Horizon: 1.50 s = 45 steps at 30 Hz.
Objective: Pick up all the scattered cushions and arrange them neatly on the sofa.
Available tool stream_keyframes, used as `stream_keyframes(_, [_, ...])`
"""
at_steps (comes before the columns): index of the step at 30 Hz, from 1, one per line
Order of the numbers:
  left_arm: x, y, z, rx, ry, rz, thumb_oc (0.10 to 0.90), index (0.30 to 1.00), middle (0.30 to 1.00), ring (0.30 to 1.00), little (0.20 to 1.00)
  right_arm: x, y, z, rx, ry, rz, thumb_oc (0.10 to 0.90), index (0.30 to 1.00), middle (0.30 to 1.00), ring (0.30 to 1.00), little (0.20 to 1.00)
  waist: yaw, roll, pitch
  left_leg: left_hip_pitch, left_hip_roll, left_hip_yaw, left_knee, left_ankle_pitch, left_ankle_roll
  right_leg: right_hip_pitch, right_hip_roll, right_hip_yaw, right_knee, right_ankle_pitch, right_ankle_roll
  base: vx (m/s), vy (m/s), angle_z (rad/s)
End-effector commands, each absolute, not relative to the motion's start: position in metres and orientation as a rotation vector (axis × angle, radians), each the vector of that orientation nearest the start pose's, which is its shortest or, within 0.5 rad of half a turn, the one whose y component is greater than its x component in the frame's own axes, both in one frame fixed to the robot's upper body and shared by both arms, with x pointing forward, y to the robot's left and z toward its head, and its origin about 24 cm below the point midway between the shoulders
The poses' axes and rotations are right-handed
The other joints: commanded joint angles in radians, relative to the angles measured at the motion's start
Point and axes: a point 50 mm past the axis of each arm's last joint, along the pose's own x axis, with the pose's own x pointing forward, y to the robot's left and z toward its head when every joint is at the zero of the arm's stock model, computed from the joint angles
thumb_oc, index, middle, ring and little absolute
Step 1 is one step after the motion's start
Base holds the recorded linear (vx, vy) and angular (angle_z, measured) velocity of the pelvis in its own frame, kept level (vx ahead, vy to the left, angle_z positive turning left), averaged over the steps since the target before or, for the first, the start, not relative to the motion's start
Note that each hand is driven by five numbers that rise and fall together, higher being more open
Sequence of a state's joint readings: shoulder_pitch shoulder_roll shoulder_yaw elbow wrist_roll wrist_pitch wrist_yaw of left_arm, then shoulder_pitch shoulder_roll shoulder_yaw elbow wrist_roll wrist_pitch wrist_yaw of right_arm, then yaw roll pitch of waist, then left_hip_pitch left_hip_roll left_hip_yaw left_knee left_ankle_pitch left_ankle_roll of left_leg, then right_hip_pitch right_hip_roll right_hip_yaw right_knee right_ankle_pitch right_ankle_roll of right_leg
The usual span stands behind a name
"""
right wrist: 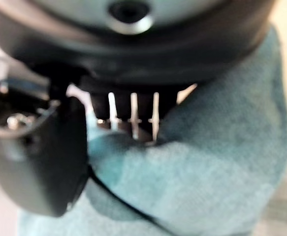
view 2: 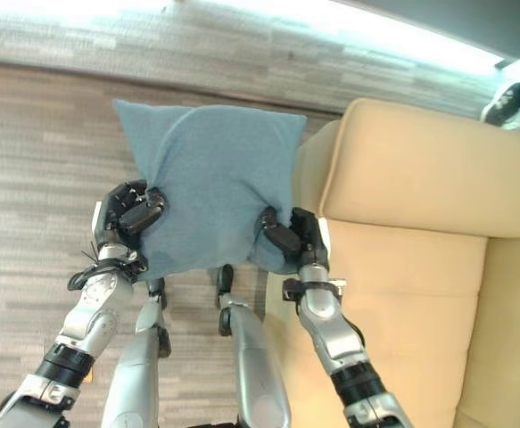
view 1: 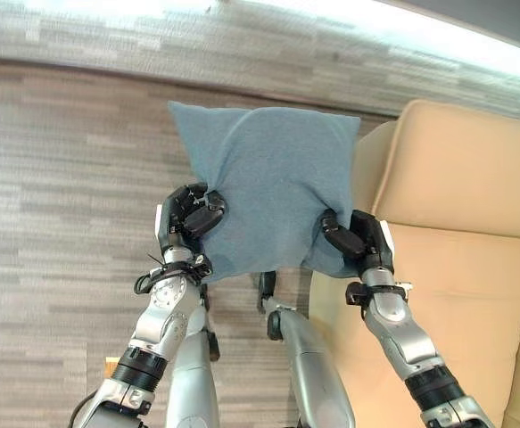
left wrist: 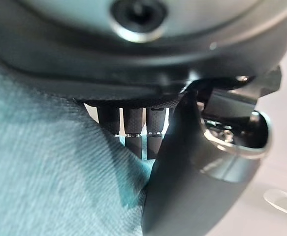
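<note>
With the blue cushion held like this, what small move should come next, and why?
Probably carry the blue cushion toward the robot's right, over the beige sofa. Both the left hand and right hand pinch its side edges, and it hangs mostly above the floor, beside the sofa.

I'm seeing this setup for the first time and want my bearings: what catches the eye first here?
A blue-grey cushion held up in mid-air at the centre of the head views, above the wood-look floor. The left hand and right hand each pinch one of its side edges, fingers curled into the cloth. To the robot's right stands a tan sofa, with the cushion's edge overlapping its armrest in the views.
</note>
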State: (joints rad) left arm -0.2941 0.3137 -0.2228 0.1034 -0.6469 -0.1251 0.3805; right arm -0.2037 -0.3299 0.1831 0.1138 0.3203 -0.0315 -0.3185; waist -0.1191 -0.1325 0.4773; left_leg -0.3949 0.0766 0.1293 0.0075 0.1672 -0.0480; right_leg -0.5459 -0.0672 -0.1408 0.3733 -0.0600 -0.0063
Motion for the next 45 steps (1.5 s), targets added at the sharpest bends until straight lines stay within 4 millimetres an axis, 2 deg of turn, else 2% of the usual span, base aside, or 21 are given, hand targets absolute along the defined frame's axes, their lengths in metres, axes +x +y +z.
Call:
stream_keyframes(1, [0.291, 0.126, 0.118, -0.423, -0.268, -0.116, 0.4, 0.3, 0.3, 0.3, 0.3, 0.29, -0.151, 0.146, 0.106, -0.485, 0.018, 0.4, 0.3, 0.3, 0.3, 0.3, -0.042, 0.01, -0.144, 0.121, 0.04, 0.018, 0.006, -0.138, -0.06, 0.164, -0.009, 0.03, -0.19, 0.032, 0.106, 0.11, -0.019, -0.22])
stream_keyframes(4, [0.27, 0.143, 0.096, -0.428, -0.204, -0.085, 0.4, 0.3, 0.3, 0.3, 0.3, 0.269, -0.172, 0.138, 0.063, -0.489, -0.008, 0.4, 0.3, 0.3, 0.3, 0.3, -0.089, 0.02, -0.237, 0.224, 0.062, 0.061, 0.02, -0.163, -0.062, 0.278, 0.013, 0.062, -0.229, 0.009, 0.1, 0.09, -0.001, -0.13])
stream_keyframes(9, [0.252, 0.154, 0.079, -0.439, -0.15, -0.053, 0.4, 0.3, 0.3, 0.3, 0.3, 0.258, -0.185, 0.142, -0.091, -0.517, -0.018, 0.4, 0.3, 0.3, 0.3, 0.3, -0.113, 0.01, -0.32, 0.31, 0.084, 0.093, 0.067, -0.2, -0.06, 0.374, 0.032, 0.106, -0.274, 0.005, 0.095, 0.11, 0.045, -0.25])
stream_keyframes(10, [0.249, 0.153, 0.08, -0.45, -0.157, -0.056, 0.4, 0.3, 0.3, 0.3, 0.3, 0.258, -0.187, 0.145, -0.145, -0.529, -0.02, 0.4, 0.3, 0.3, 0.3, 0.3, -0.111, 0.003, -0.343, 0.33, 0.073, 0.044, 0.087, -0.211, -0.057, 0.4, 0.04, 0.16, -0.291, 0.015, 0.098, 0.1, 0.094, -0.59])
stream_keyframes(13, [0.248, 0.149, 0.081, -0.454, -0.16, -0.063, 0.4, 0.3, 0.3, 0.3, 0.3, 0.257, -0.189, 0.146, -0.169, -0.534, -0.026, 0.4, 0.3, 0.3, 0.3, 0.3, -0.117, 0.005, -0.372, 0.35, 0.046, -0.022, 0.054, -0.24, -0.052, 0.42, 0.039, 0.203, -0.309, 0.025, 0.107, 0.11, 0.141, -1.01])
stream_keyframes(14, [0.25, 0.146, 0.086, -0.431, -0.179, -0.073, 0.4, 0.3, 0.3, 0.3, 0.3, 0.258, -0.19, 0.145, -0.189, -0.525, -0.028, 0.4, 0.3, 0.3, 0.3, 0.3, -0.116, 0.008, -0.382, 0.335, 0.01, -0.113, 0.053, -0.247, -0.053, 0.436, 0.041, 0.258, -0.315, 0.04, 0.123, 0.05, 0.147, -0.86])
stream_keyframes(15, [0.25, 0.146, 0.086, -0.431, -0.18, -0.073, 0.4, 0.3, 0.3, 0.3, 0.3, 0.258, -0.19, 0.145, -0.189, -0.526, -0.028, 0.4, 0.3, 0.3, 0.3, 0.3, -0.115, 0.007, -0.384, 0.333, 0.009, -0.113, 0.053, -0.244, -0.052, 0.433, 0.04, 0.259, -0.317, 0.043, 0.123, 0.06, 0.293, -0.94])
stream_keyframes(16, [0.252, 0.144, 0.089, -0.405, -0.2, -0.091, 0.4, 0.3, 0.3, 0.3, 0.3, 0.26, -0.189, 0.148, -0.208, -0.538, -0.01, 0.4, 0.3, 0.3, 0.3, 0.3, -0.1, 0.016, -0.372, 0.325, -0.042, -0.221, 0.062, -0.265, -0.038, 0.441, 0.057, 0.324, -0.309, 0.046, 0.134, -0.01, 0.147, -0.89])
stream_keyframes(18, [0.252, 0.142, 0.089, -0.397, -0.206, -0.108, 0.4, 0.3, 0.3, 0.3, 0.3, 0.26, -0.189, 0.148, -0.216, -0.534, 0.001, 0.4, 0.3, 0.3, 0.3, 0.3, -0.1, 0.02, -0.377, 0.342, -0.055, -0.238, 0.046, -0.273, -0.024, 0.438, 0.064, 0.359, -0.305, 0.053, 0.144, 0.03, 0.205, -1.79])
stream_keyframes(21, [0.25, 0.14, 0.085, -0.377, -0.189, -0.134, 0.4, 0.3, 0.3, 0.3, 0.3, 0.258, -0.187, 0.141, -0.188, -0.497, 0.024, 0.4, 0.3, 0.3, 0.3, 0.3, -0.123, 0.027, -0.396, 0.409, -0.059, -0.139, 0.006, -0.274, -0.001, 0.432, 0.068, 0.443, -0.303, 0.081, 0.19, 0.03, 0.279, -1.36])
stream_keyframes(24, [0.248, 0.14, 0.082, -0.372, -0.172, -0.143, 0.4, 0.3, 0.3, 0.3, 0.3, 0.256, -0.184, 0.138, -0.166, -0.488, 0.039, 0.4, 0.3, 0.3, 0.3, 0.3, -0.123, 0.023, -0.388, 0.428, -0.063, -0.076, -0.007, -0.271, 0.011, 0.413, 0.068, 0.47, -0.295, 0.099, 0.218, -0.12, 0.231, -1.62])
stream_keyframes(26, [0.249, 0.14, 0.076, -0.374, -0.143, -0.137, 0.4, 0.3, 0.3, 0.3, 0.3, 0.256, -0.175, 0.132, -0.134, -0.467, 0.058, 0.4, 0.3, 0.3, 0.3, 0.3, -0.103, 0.023, -0.358, 0.452, -0.062, -0.009, -0.011, -0.277, 0.029, 0.38, 0.061, 0.402, -0.266, 0.113, 0.231, -0.18, 0.154, -1.13])
stream_keyframes(27, [0.25, 0.14, 0.076, -0.378, -0.14, -0.129, 0.4, 0.3, 0.3, 0.3, 0.3, 0.256, -0.173, 0.13, -0.13, -0.459, 0.063, 0.4, 0.3, 0.3, 0.3, 0.3, -0.079, 0.03, -0.343, 0.453, -0.056, 0.015, -0.011, -0.275, 0.029, 0.367, 0.032, 0.287, -0.257, 0.101, 0.216, -0.11, 0.07, -1.35])
stream_keyframes(29, [0.25, 0.14, 0.076, -0.378, -0.141, -0.129, 0.4, 0.3, 0.3, 0.3, 0.3, 0.256, -0.173, 0.13, -0.129, -0.46, 0.062, 0.4, 0.3, 0.3, 0.3, 0.3, -0.08, 0.029, -0.345, 0.449, -0.057, 0.015, -0.011, -0.272, 0.029, 0.365, 0.031, 0.287, -0.258, 0.104, 0.216, -0.1, 0.029, -1.39])
stream_keyframes(30, [0.252, 0.137, 0.075, -0.379, -0.14, -0.141, 0.4, 0.3, 0.3, 0.3, 0.3, 0.254, -0.173, 0.125, -0.131, -0.444, 0.053, 0.4, 0.3, 0.3, 0.3, 0.3, -0.06, 0.038, -0.34, 0.464, -0.045, 0.059, -0.038, -0.259, 0.034, 0.378, -0.015, 0.074, -0.227, 0.062, 0.179, -0.12, 0.03, -0.78])
stream_keyframes(31, [0.252, 0.137, 0.075, -0.379, -0.14, -0.141, 0.4, 0.3, 0.3, 0.3, 0.3, 0.254, -0.173, 0.125, -0.131, -0.444, 0.053, 0.4, 0.3, 0.3, 0.3, 0.3, -0.06, 0.038, -0.341, 0.464, -0.045, 0.059, -0.038, -0.259, 0.034, 0.377, -0.016, 0.074, -0.227, 0.062, 0.179, -0.16, 0.034, -0.77])
stream_keyframes(32, [0.252, 0.136, 0.075, -0.38, -0.137, -0.141, 0.4, 0.3, 0.3, 0.3, 0.3, 0.255, -0.174, 0.124, -0.127, -0.439, 0.042, 0.4, 0.3, 0.3, 0.3, 0.3, -0.051, 0.043, -0.341, 0.464, -0.039, 0.082, -0.044, -0.255, 0.036, 0.383, -0.03, 0.022, -0.206, 0.049, 0.173, -0.12, -0.02, -0.54])
stream_keyframes(33, [0.252, 0.137, 0.074, -0.382, -0.135, -0.134, 0.4, 0.3, 0.3, 0.3, 0.3, 0.255, -0.175, 0.123, -0.115, -0.439, 0.025, 0.4, 0.3, 0.3, 0.3, 0.3, -0.028, 0.055, -0.347, 0.467, -0.023, 0.137, -0.052, -0.25, 0.04, 0.419, -0.074, -0.09, -0.144, 0.014, 0.161, -0.14, -0.036, -0.55])
stream_keyframes(34, [0.252, 0.137, 0.075, -0.387, -0.14, -0.131, 0.4, 0.3, 0.3, 0.3, 0.3, 0.255, -0.174, 0.123, -0.109, -0.439, 0.025, 0.4, 0.3, 0.3, 0.3, 0.3, -0.02, 0.056, -0.352, 0.465, -0.023, 0.155, -0.053, -0.251, 0.042, 0.442, -0.086, -0.113, -0.145, 0.013, 0.164, -0.1, -0.061, -0.37])
stream_keyframes(39, [0.25, 0.135, 0.072, -0.397, -0.129, -0.134, 0.4, 0.3, 0.3, 0.3, 0.3, 0.254, -0.177, 0.12, -0.125, -0.42, 0.013, 0.4, 0.3, 0.3, 0.3, 0.3, -0.003, 0.056, -0.379, 0.467, -0.032, 0.191, -0.045, -0.255, 0.035, 0.51, -0.074, -0.089, -0.263, 0.015, 0.169, 0.03, -0.063, -0.63])
stream_keyframes(45, [0.249, 0.13, 0.073, -0.401, -0.129, -0.15, 0.4, 0.3, 0.3, 0.3, 0.3, 0.25, -0.185, 0.116, -0.147, -0.396, -0.02, 0.4, 0.3, 0.3, 0.3, 0.3, -0.043, 0.08, -0.376, 0.463, -0.006, 0.19, 0.057, -0.294, 0.016, 0.512, -0.026, 0.007, -0.268, -0.016, 0.132, 0.06, -0.124, -0.35])
